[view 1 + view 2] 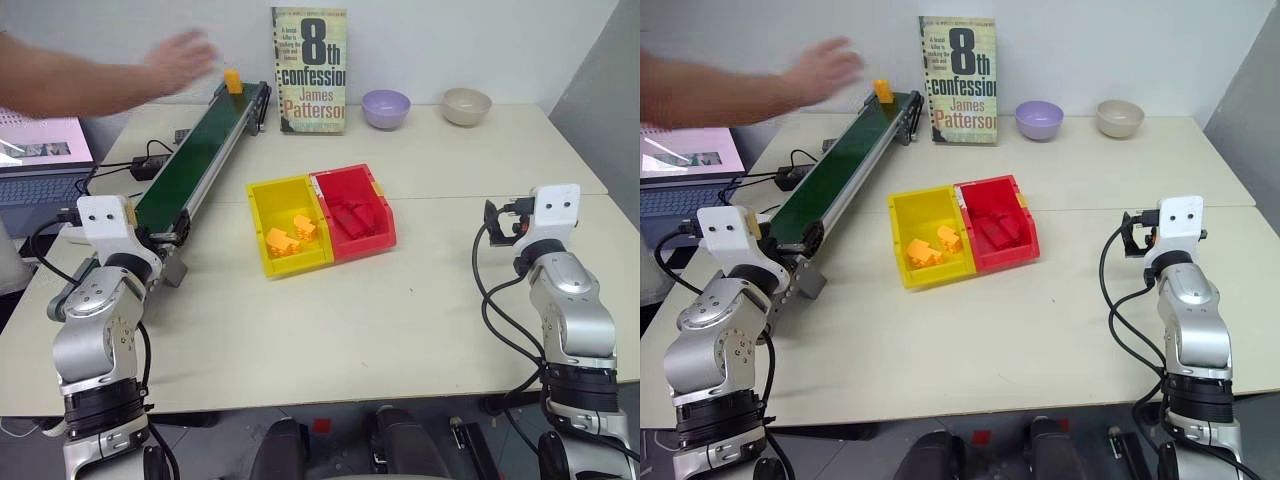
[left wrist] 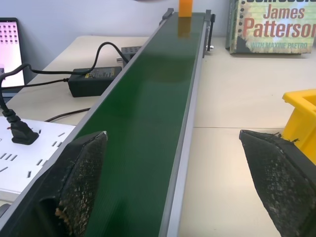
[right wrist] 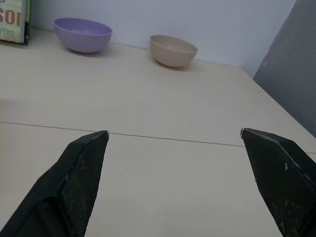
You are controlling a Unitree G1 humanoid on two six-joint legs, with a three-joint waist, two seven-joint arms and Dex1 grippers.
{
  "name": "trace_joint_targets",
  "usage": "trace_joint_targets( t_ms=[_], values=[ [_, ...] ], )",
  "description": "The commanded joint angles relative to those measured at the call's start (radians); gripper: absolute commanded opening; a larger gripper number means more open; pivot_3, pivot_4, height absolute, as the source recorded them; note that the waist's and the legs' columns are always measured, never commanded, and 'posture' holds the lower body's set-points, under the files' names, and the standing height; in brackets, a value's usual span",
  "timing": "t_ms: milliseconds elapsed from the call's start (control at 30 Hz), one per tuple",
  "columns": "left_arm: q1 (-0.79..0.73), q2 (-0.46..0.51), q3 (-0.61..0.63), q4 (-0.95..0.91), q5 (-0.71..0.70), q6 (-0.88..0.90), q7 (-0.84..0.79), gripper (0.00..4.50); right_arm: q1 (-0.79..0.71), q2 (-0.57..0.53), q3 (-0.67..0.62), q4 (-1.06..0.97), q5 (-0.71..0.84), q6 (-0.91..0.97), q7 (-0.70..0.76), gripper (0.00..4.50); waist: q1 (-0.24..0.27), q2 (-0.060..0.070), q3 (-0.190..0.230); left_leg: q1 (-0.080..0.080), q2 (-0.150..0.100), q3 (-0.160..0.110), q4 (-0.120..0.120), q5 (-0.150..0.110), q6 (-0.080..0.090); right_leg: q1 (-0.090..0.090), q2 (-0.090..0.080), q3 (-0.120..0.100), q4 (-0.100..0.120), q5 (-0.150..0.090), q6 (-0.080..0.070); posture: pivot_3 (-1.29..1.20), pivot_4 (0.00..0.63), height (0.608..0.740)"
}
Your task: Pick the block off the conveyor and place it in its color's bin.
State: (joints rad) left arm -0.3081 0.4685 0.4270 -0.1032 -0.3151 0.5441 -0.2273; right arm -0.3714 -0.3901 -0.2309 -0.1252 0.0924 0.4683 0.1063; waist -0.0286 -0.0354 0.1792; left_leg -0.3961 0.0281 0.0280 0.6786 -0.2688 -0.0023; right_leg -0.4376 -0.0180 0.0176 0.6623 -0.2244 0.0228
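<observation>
Waiting step. Block (image 1: 233,81) upright at conveyor's (image 1: 200,160) far end, eleven o'clock, below a person's hand (image 1: 180,60). Left gripper (image 2: 173,148) and right gripper (image 3: 173,143): fingers spread, empty. Next: grasp block, carry to yellow bin (image 1: 262,200).

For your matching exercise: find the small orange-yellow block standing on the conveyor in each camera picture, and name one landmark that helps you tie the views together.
Left eye view: the block stands at the conveyor's far end, upper left of centre.
Right eye view: the block is at the same far end, just under the person's hand.
Left wrist view: top centre, cut by the edge.
Right wrist view: not in it.
Shared landmark: the book beside the conveyor's far end.
</observation>
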Motion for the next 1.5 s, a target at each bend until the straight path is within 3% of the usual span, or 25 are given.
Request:
trace_joint_targets(
  t_ms=[33,733,900,1067,1167,1500],
  values=[
    [-0.007,0.008,-0.004,-0.03,-0.004,-0.016,-0.001,4.47,-0.015,-0.014,-0.018,-0.05,-0.003,0.0,-0.005,4.5,0.0,0.0,0.0,0.0,0.0,0.0,0.0,0.0,0.0,0.0,0.0,0.0,0.0,0.0,0.0,0.0,0.15,0.74],
    [0.003,0.026,0.042,-0.03,-0.019,-0.028,-0.007,4.47,-0.037,-0.021,0.007,-0.027,-0.015,-0.02,0.008,4.5,0.0,0.0,0.0,0.0,0.0,0.0,0.0,0.0,0.0,0.0,0.0,0.0,0.0,0.0,0.0,0.0,0.15,0.74],
    [-0.019,0.076,0.067,0.02,-0.039,-0.03,-0.049,4.47,-0.038,-0.026,0.035,-0.058,0.0,-0.008,0.043,4.5,0.0,0.0,0.0,0.0,0.0,0.0,0.0,0.0,0.0,0.0,0.0,0.0,0.0,0.0,0.0,0.0,0.15,0.74],
    [-0.058,0.153,0.068,0.122,-0.073,-0.04,-0.153,4.47,-0.059,-0.061,0.089,-0.083,0.063,-0.024,0.2,4.5,-0.001,0.0,0.0,0.0,0.0,0.0,0.0,0.0,0.0,0.0,0.0,-0.001,0.0,0.0,0.0,0.0,0.15,0.74],
    [-0.104,0.206,0.068,0.247,-0.069,-0.09,-0.222,4.47,-0.094,-0.089,0.118,-0.129,0.192,0.015,0.382,4.5,-0.001,0.0,0.0,0.0,0.0,0.0,0.0,0.0,0.0,0.0,0.001,-0.001,0.0,0.0,0.0,0.0,0.15,0.74],
    [-0.224,0.258,0.036,0.506,-0.046,-0.214,-0.323,4.47,-0.211,-0.175,0.193,-0.261,0.521,0.234,0.715,4.5,0.001,0.0,0.0,-0.003,0.001,-0.002,-0.001,0.0,0.0,-0.001,0.0,-0.003,-0.003,0.0,0.0,0.0,0.15,0.74]
  ],
)
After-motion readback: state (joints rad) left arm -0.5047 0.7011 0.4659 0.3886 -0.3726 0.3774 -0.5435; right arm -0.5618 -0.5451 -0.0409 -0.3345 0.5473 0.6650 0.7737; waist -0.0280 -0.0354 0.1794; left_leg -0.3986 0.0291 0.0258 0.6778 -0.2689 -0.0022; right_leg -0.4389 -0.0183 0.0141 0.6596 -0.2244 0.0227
